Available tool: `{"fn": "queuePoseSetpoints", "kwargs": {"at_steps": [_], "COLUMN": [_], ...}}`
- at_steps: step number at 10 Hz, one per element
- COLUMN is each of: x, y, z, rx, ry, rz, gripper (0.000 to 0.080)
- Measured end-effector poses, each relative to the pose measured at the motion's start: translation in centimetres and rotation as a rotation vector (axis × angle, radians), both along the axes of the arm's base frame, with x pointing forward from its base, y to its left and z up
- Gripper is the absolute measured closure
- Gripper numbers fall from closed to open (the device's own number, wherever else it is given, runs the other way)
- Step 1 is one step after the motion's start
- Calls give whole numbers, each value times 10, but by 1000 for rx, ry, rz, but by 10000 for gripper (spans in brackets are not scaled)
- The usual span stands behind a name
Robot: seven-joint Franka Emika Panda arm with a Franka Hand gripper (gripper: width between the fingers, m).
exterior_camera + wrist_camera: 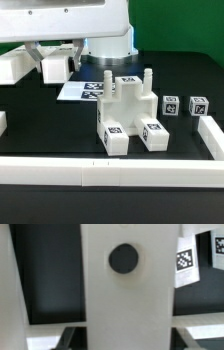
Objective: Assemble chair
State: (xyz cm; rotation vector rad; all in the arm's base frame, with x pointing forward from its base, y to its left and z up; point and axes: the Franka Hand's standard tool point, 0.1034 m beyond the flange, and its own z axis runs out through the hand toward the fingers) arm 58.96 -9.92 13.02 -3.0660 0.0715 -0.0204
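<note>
Claw (130, 338) narrow, shut on a white post (125, 297). Wrist view shows the post running up btw the two dark fingers (72, 339), filling most of the frame, w/ one dark oval hole (123, 258) in its face. Past the post, white tagged pcs (186, 263) sit on the dark table; which pcs they are can't be told.

In the exterior view the claw (55, 58) hangs under the white arm (90, 20) at the back, toward the exterior view's left, w/ the post (55, 68) in its grip. Whether the post touches the table (50, 130) can't be told. Just beside it, at the exterior view's left edge, is another part of the same white piece (18, 68).

Marker board (80, 92) lies flat near the arm's base.

In front of that board, at mid table & well apart from the claw, stands the part-built chair (125, 112): chunky white body, short pegs sticking up, tags on its faces, two feet toward the front.

To the exterior view's right, two small tagged cubes (172, 104) sit side by side, near the chair but not touching it.

White rails (110, 175) border the table at front & sides.
</note>
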Motion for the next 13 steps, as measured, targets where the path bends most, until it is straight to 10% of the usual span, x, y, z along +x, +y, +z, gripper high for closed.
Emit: {"fn": "queuePoseSetpoints", "kwargs": {"at_steps": [5,9,13], "x": [5,5,1], "y": [59,62,108], "z": [6,2,6], "rx": [-71,-77,-74], "ry": [-3,-7,-20], "rz": [170,180,175], "gripper": [515,515,515]}}
